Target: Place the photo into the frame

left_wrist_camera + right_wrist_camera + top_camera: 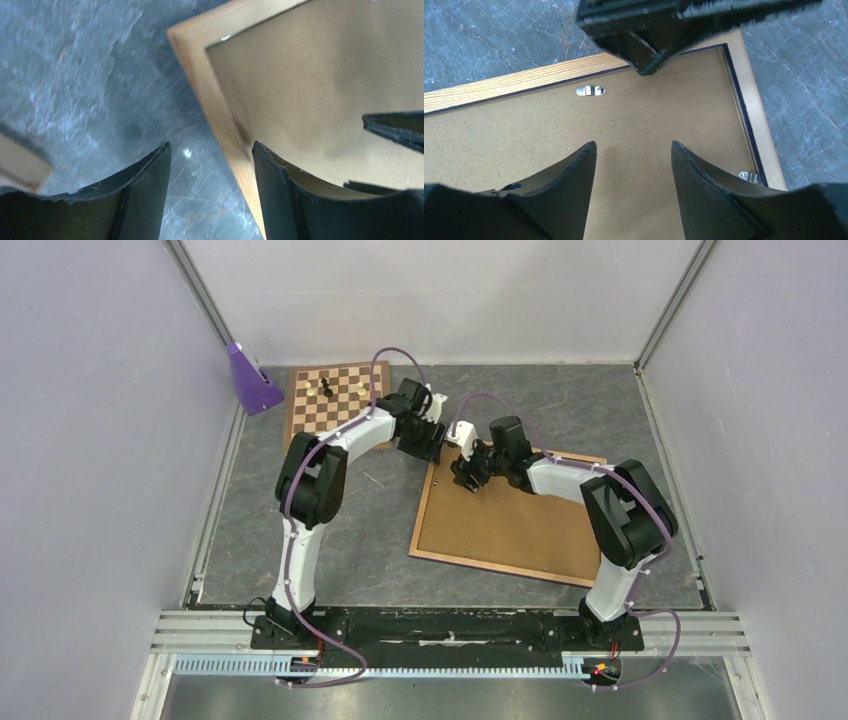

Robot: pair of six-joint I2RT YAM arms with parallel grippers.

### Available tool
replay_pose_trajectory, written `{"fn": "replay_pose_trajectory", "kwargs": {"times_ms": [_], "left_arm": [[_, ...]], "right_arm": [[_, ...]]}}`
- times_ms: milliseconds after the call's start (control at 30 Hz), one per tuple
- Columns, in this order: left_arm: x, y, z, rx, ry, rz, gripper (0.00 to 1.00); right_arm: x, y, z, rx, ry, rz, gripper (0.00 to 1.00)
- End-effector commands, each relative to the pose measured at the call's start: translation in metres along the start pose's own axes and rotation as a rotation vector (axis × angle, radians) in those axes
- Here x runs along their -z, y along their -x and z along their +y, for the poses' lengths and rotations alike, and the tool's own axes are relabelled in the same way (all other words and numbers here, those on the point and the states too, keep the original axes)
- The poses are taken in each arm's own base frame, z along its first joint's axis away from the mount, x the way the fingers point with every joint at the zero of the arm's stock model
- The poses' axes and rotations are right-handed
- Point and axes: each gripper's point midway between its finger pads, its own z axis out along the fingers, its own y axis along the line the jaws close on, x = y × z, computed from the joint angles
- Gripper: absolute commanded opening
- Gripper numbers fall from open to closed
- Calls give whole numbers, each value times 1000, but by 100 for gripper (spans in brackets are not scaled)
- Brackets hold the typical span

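The frame (490,568) lies back up on the table, its light wood rim (200,75) around a plain brown backing board (510,525). No part of the photo is in view. My left gripper (211,145) is open at the frame's far left corner, one finger over the table and the other over the board, with the wood rim between them. My right gripper (633,143) hangs open just above the backing board (649,115) near that same corner, with nothing between its fingers. The two grippers (432,445) (466,476) are close together.
A chessboard (335,395) with a few pieces lies at the back left, just behind the left arm. A purple wedge (250,380) stands beside it at the wall. Small metal clips (591,90) (749,176) sit on the frame's inner edge.
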Motion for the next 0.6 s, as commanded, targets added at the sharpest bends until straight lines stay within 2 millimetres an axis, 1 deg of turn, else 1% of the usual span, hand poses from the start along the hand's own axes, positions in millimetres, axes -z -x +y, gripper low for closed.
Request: {"fn": "replay_pose_trajectory", "kwargs": {"times_ms": [0, 33, 133, 233, 333, 400, 500, 567], "left_arm": [[47, 11, 8, 109, 7, -68, 68], [56, 8, 8, 109, 1, -72, 68], [70, -15, 7, 88, -1, -44, 68], [79, -40, 1, 70, -23, -12, 68], [87, -58, -8, 64, -57, -2, 68], [92, -66, -17, 63, -98, 1, 68], [94, -79, -31, 70, -175, 3, 67], [94, -83, -37, 81, -203, -10, 67]], "right_arm": [[-8, 8, -4, 36, -14, -21, 59], [-9, 7, -4, 35, -14, -20, 59], [-12, 7, -4, 35, -12, -20, 58], [-16, 9, -4, 30, -2, -19, 58], [-21, 11, -4, 33, 8, -13, 58], [-26, 11, -3, 40, 14, -2, 58], [-32, 14, -4, 52, 16, 15, 58], [-35, 16, -5, 62, 15, 25, 57]]}}
